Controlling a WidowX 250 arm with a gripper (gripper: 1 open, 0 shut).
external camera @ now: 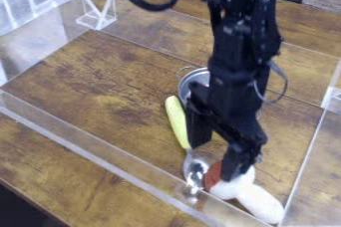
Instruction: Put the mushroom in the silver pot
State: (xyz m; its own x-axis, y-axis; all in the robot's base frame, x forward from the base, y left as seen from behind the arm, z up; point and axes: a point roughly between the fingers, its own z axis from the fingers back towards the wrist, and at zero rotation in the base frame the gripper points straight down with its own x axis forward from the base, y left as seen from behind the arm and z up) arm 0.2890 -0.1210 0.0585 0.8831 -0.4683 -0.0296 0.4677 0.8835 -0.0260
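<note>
1. Wooden bench (94, 82), dark brown planks, w/ a low clear plastic wall (80, 141) around the work area; a small clear stand (94, 12) sits at the far left edge, well apart from the silver pot.
2. Silver pot (197, 80) is near mid-bench, mostly hidden behind the black arm (246, 42); only its left rim & a bit of the inside show.
3. Yellow-green spoon handle (176, 121) lies just beside the pot, front-left of it, long axis running toward the camera.
4. The spoon's metal part lies in front of the pot, past the handle's near end, bowl close to the front wall.
5. Mushroom (253, 197) lies on its side in front of the pot, just right of the spoon; white stem points to the lower right, reddish cap partly covered by the tool.
6. Tool (221, 149) points down, in front of the pot & right over the mushroom's cap end; fingers spread wide, gripping nothing. Can't tell if a fingertip touches the cap.
7. Mushroom is outside the pot, on the bench.
</note>
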